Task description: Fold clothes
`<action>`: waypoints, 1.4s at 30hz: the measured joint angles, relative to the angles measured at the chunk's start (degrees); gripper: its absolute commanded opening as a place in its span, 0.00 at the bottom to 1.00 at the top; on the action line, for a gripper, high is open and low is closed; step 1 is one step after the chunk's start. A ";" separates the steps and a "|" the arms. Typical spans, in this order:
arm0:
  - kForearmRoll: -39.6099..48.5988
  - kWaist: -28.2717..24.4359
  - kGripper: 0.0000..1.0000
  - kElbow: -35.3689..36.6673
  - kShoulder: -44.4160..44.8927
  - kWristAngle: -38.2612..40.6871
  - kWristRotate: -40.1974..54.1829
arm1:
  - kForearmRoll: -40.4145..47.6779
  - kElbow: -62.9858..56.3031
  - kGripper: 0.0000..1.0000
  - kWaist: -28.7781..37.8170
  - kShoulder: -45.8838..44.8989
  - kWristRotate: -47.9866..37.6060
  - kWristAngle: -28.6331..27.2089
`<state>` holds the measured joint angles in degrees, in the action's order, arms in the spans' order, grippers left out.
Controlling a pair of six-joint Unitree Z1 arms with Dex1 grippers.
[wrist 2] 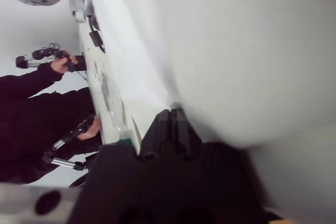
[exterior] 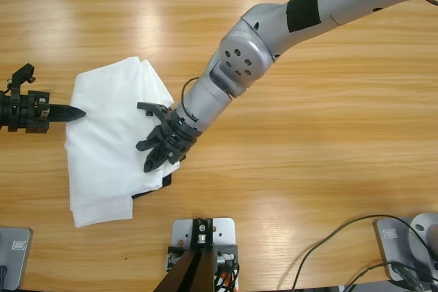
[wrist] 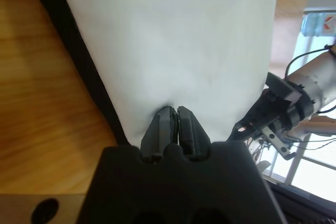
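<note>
On the table: I see the white T-shirt (exterior: 109,148) lying in a loose folded heap on the wooden table (exterior: 308,135).
T-shirt shape: it is bunched and folded over on itself, wider at its far end and narrower at its near end.
Left gripper: the left gripper (exterior: 76,112) comes in flat from the left of the T-shirt, and its tips touch the cloth's left edge.
Left jaws: in my left wrist view they are pressed tight together, pinching the T-shirt's edge (wrist: 177,116).
Right gripper: the right gripper (exterior: 161,145) sits at the right edge of the T-shirt, on a big silver arm that reaches down from the far right.
Right jaws: in my right wrist view they are squeezed together, with white cloth caught at their tips (wrist 2: 170,116).
Black garment: a dark garment (exterior: 154,188) peeks out from under the T-shirt's right edge, just near the right gripper.
Behind the T-shirt: my right wrist view shows a person in black sleeves (wrist 2: 31,114) holding handles.
</note>
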<state>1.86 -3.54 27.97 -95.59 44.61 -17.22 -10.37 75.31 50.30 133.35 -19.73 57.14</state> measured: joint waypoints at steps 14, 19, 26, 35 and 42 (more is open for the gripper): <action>19.63 3.74 0.00 5.37 30.63 1.54 -8.54 | 0.00 -0.64 0.00 0.36 -1.13 -0.19 -2.41; 19.02 3.77 0.00 -1.17 31.06 -0.48 -9.65 | 0.00 -0.64 0.00 0.38 -1.31 -0.19 -2.66; 8.10 3.77 0.00 -0.87 15.58 -0.74 -9.65 | 0.00 -0.66 0.00 0.39 -1.31 -0.19 -2.66; 5.42 3.77 0.00 -0.73 3.89 2.35 -8.99 | 0.00 -0.66 0.00 0.40 -1.31 -0.19 -2.66; 4.86 -1.33 0.00 -0.88 -4.92 2.75 -7.17 | 0.00 -0.66 0.00 0.40 -1.31 -0.19 -2.66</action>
<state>6.71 -4.86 27.10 -100.51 47.36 -24.39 -10.36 74.65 50.70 132.04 -19.92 54.48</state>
